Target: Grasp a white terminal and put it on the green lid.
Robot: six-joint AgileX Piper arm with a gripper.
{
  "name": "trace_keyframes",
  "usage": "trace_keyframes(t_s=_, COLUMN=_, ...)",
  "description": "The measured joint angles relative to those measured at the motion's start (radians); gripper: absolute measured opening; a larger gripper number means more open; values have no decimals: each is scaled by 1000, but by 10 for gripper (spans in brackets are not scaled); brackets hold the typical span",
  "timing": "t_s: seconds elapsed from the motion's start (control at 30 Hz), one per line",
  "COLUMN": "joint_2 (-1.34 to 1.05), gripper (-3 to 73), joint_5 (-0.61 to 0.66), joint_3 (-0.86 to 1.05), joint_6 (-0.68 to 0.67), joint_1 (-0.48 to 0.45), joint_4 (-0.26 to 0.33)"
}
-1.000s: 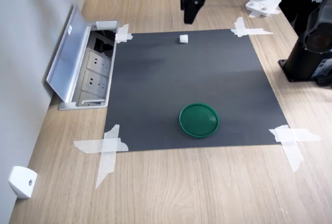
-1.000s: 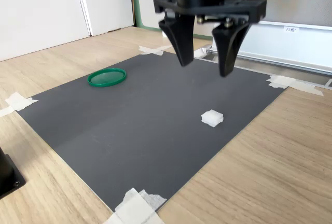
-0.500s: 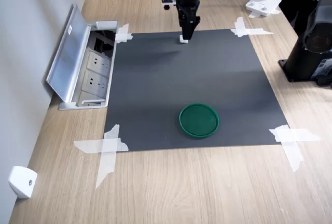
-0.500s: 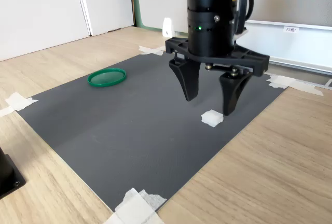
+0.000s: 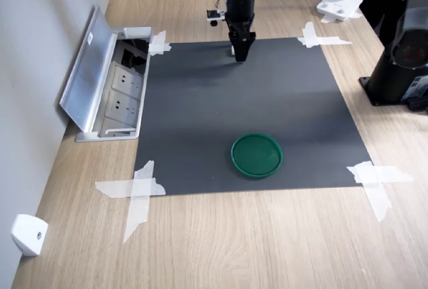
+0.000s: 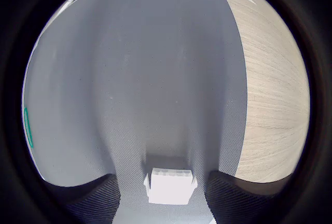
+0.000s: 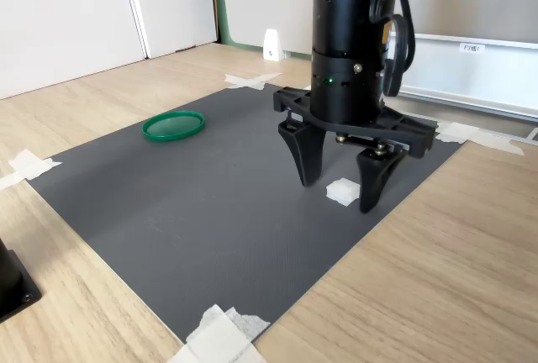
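The white terminal (image 7: 342, 190) lies on the dark grey mat (image 7: 193, 203) near the mat's far edge in the first exterior view. My gripper (image 7: 339, 196) stands upright over it, open, with one finger on each side and the tips close to the mat. In the wrist view the terminal (image 6: 171, 185) sits between the two dark fingertips (image 6: 91, 198), apart from both. In the first exterior view the gripper (image 5: 241, 53) hides most of the terminal. The green lid (image 5: 256, 155) rests flat on the mat's near part, well away from the gripper, and shows as the green lid (image 7: 173, 125) in the second exterior view.
An open power-socket box (image 5: 110, 88) with a raised metal flap sits at the first exterior view's left. White tape strips (image 5: 137, 188) hold the mat's corners. A black device (image 5: 401, 55) stands at the right, a white bracket (image 5: 28, 234) at the near left.
The gripper has come down from well above the mat to straddle the terminal, staying open. The terminal and the lid have not moved.
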Motion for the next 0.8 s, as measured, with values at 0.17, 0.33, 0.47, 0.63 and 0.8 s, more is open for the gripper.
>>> trace_keyframes(t_s=0.17, joint_2=4, gripper=656, joint_5=6, joint_3=-9, joint_6=-19, joint_1=-1, joint_4=-3)
trace_keyframes(t_s=0.33, joint_2=9, gripper=478, joint_5=4, joint_3=-21, joint_6=-30, joint_1=-1, joint_4=-3)
trace_keyframes(t_s=0.47, joint_2=9, gripper=302, joint_5=6, joint_3=-23, joint_6=-31, joint_1=-1, joint_4=1)
trace_keyframes(t_s=0.63, joint_2=9, gripper=307, joint_5=33, joint_3=-23, joint_6=-47, joint_1=-1, joint_4=1)
trace_keyframes(t_s=0.8, joint_2=-45, gripper=307, joint_5=70, joint_3=-23, joint_6=-125, joint_1=11, joint_4=-1)
